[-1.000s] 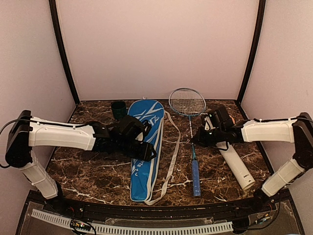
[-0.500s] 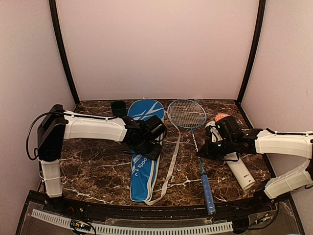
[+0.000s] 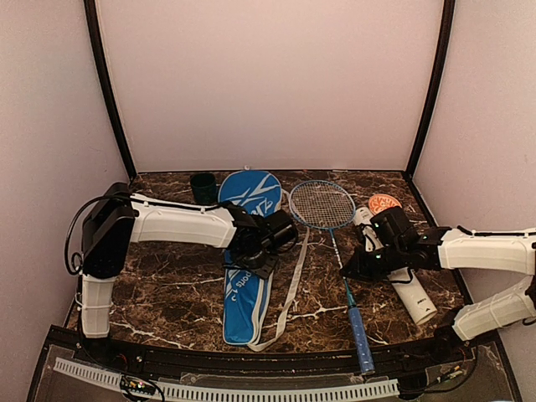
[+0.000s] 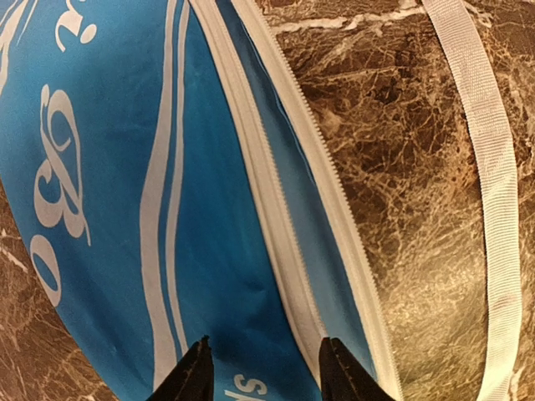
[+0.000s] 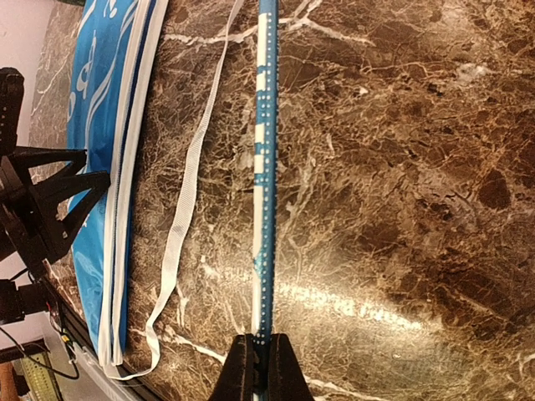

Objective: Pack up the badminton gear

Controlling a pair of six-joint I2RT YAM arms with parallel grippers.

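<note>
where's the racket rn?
Top view: the racket lies right of centre, between the bag and the tube, handle toward the near edge; the right end effector is shut on its shaft.

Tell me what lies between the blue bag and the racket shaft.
The white strap lies there on the table, between the blue bag and the racket shaft; the right wrist view shows it best.

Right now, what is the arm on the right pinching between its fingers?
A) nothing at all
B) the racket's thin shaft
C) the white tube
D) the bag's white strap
B: in the wrist view the right gripper is shut on the racket, clamped around its thin blue shaft, while the bag strap lies apart to one side.
</note>
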